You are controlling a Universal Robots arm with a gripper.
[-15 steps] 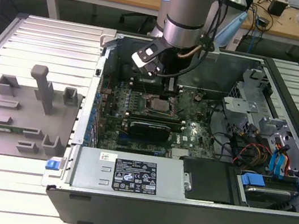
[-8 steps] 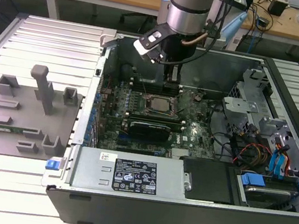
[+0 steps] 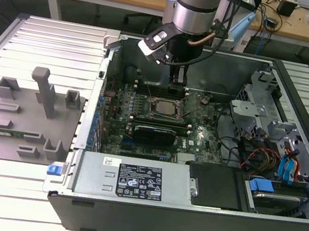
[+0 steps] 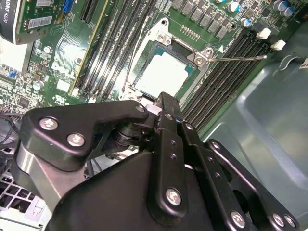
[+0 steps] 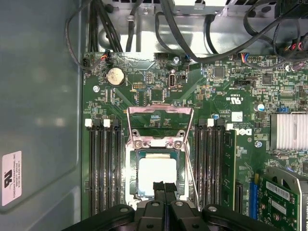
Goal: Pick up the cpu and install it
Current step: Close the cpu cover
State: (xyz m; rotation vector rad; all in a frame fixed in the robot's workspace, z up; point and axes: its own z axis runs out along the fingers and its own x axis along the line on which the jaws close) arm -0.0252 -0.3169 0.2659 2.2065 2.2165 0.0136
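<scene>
The cpu (image 5: 156, 174) is seen lying flat in the open socket (image 5: 159, 143). The fingers (image 5: 159, 188) of the gripper (image 3: 176, 82) are pressed together, empty, at 12 o'clock from the socket in the exterior view.

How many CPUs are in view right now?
1: the cpu lies in the open socket on the motherboard, at the tips of the hand. Others may be hidden.

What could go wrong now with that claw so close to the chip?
The pale silver square cpu seems to sit in the dark metal-framed socket, with the black claw just above it. A crooked push might damage the socket. The hinged metal plate is open, so the chip could shift.
</scene>
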